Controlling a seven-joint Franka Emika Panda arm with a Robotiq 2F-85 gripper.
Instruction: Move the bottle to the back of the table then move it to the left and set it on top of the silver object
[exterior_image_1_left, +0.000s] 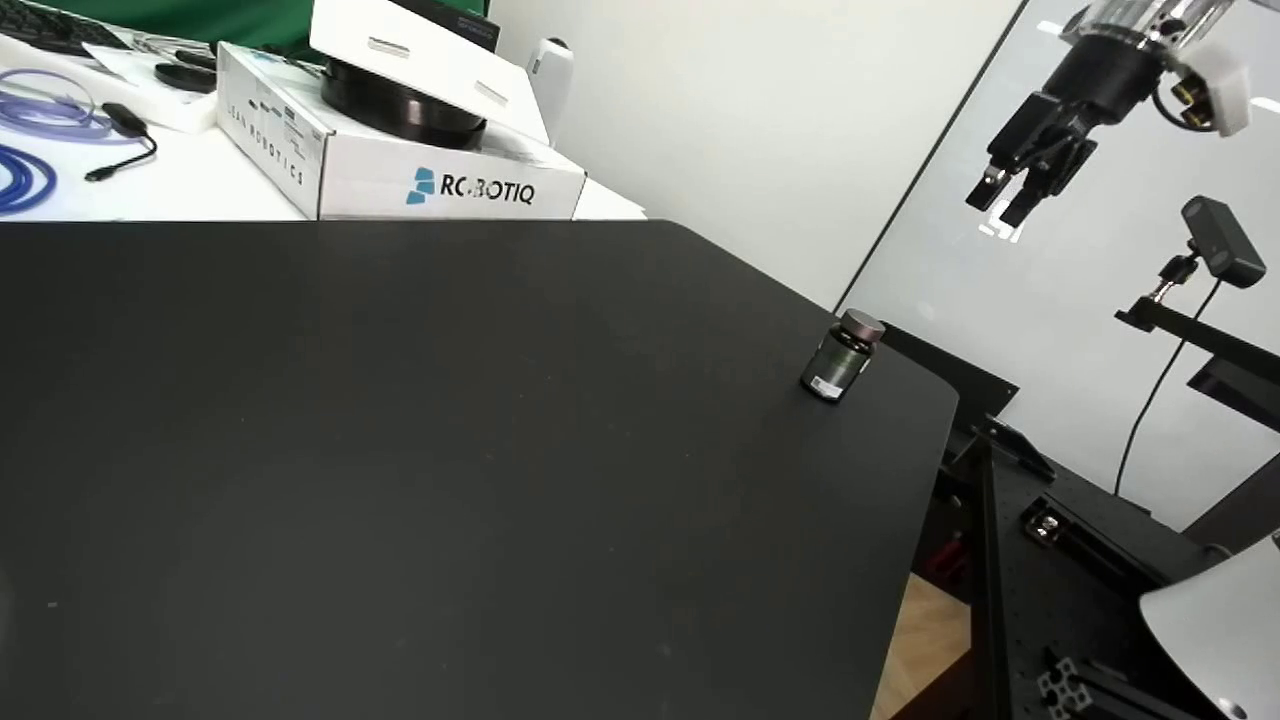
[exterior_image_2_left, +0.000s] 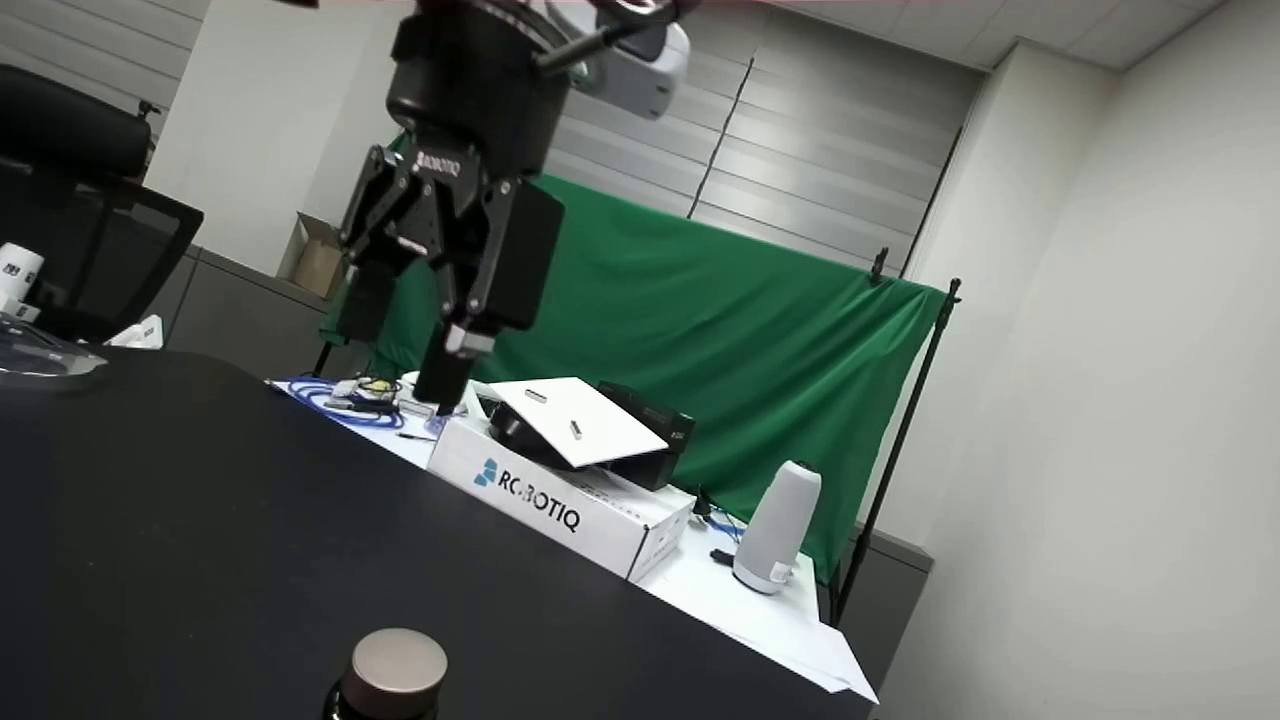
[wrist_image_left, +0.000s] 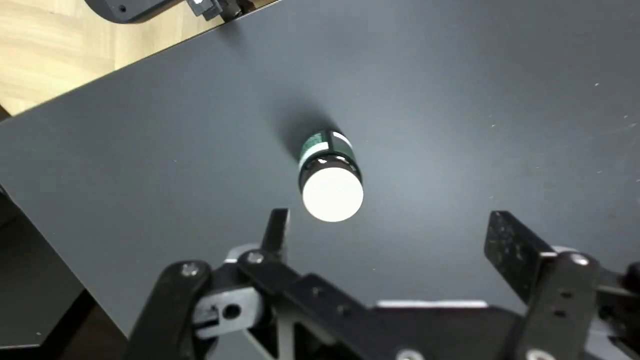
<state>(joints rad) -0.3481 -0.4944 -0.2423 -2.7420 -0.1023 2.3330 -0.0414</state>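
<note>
The bottle (exterior_image_1_left: 840, 358) is small and dark with a paler label and a brownish cap. It stands upright on the black table (exterior_image_1_left: 450, 480), near a corner. In an exterior view only its cap and neck (exterior_image_2_left: 397, 668) show at the bottom edge. My gripper (exterior_image_1_left: 997, 204) is open and empty, raised well above the table. In the wrist view the bottle (wrist_image_left: 330, 180) lies beyond the fingertips of the gripper (wrist_image_left: 389, 220), nearer the left finger and not touching. A shiny, clear or silvery thing (exterior_image_2_left: 45, 362) sits on the table at the left; I cannot tell whether it is the silver object.
A white printed box (exterior_image_1_left: 440, 180) with a black round item and white panel stands on a white surface beyond the table. Blue cables (exterior_image_1_left: 25, 180) lie there too. A camera on a bracket (exterior_image_1_left: 1222, 240) stands beside the table. A white wall borders one table edge.
</note>
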